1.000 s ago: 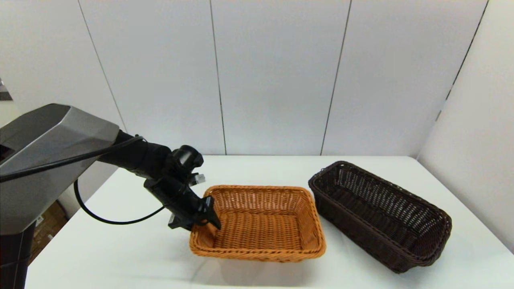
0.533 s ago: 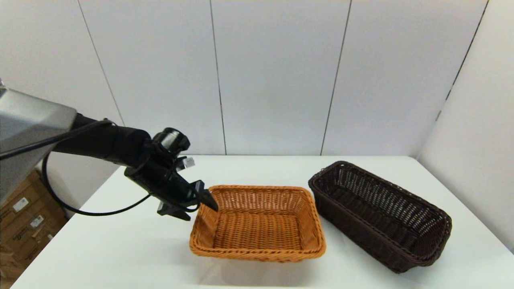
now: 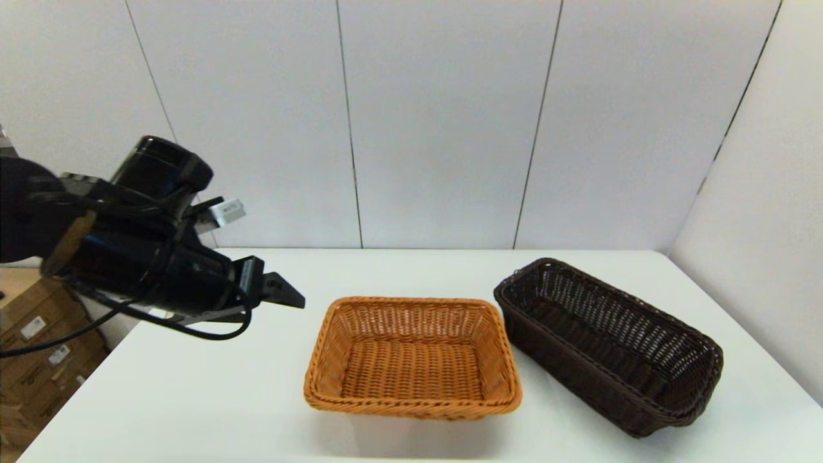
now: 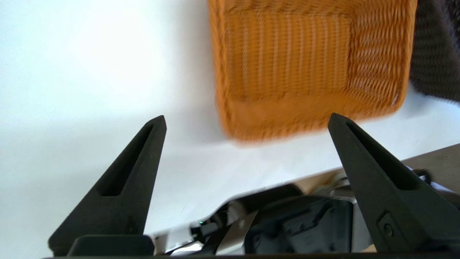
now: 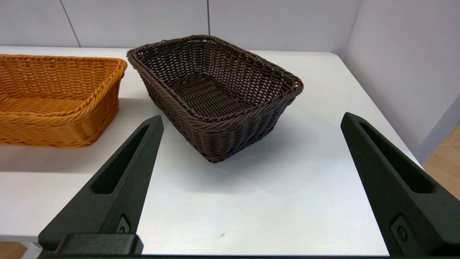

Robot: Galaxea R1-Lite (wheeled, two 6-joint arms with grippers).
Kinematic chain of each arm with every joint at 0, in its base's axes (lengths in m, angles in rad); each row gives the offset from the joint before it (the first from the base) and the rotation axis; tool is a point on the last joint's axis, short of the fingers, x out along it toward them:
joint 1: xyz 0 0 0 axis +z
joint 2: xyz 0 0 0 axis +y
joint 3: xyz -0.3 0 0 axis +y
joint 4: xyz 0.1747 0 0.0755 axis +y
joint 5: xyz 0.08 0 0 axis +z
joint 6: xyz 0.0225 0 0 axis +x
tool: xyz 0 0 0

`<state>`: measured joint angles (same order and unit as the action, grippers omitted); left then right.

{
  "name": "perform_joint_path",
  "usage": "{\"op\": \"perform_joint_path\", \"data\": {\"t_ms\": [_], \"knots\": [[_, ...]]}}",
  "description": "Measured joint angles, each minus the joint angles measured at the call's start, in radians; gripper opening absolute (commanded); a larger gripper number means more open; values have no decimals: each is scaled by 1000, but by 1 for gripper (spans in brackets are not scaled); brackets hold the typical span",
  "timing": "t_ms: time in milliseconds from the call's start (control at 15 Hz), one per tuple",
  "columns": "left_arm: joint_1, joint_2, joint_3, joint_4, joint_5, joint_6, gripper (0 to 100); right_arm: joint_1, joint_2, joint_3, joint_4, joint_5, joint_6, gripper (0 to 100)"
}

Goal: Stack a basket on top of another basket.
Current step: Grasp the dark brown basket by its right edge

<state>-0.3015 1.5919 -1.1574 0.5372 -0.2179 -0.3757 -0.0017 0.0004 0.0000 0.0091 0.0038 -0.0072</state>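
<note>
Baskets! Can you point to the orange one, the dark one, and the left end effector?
orange-tan basket (image 3: 411, 370): head view, on its woven floor.
dark brown basket (image 3: 611, 344): head view, on its inner floor.
left end effector (image 4: 248, 122): left wrist view, midway between its open fingertips.

Looks like a robot lab or test cell, not a home: plain white table (image 3: 193, 386) boxed in by bare white wall panels (image 3: 437, 122) with dark seams behind and at right of frame, cardboard boxes (image 3: 38, 360) stacked on floor at lower left, wood-tone floor (image 5: 445, 158) at right edge of right wrist view, only props on the table
</note>
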Motion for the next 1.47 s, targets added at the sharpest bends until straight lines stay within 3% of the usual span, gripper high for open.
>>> {"op": "perform_joint_path", "data": {"t_ms": [600,1200,1467], "knots": [[26,-590,349,233,230,2,100,0,0,0,0,0,0,100],[185,-1012,647,276,266,2,100,0,0,0,0,0,0,100],[225,-1146,674,276,277,103,100,0,0,0,0,0,0,100]]}}
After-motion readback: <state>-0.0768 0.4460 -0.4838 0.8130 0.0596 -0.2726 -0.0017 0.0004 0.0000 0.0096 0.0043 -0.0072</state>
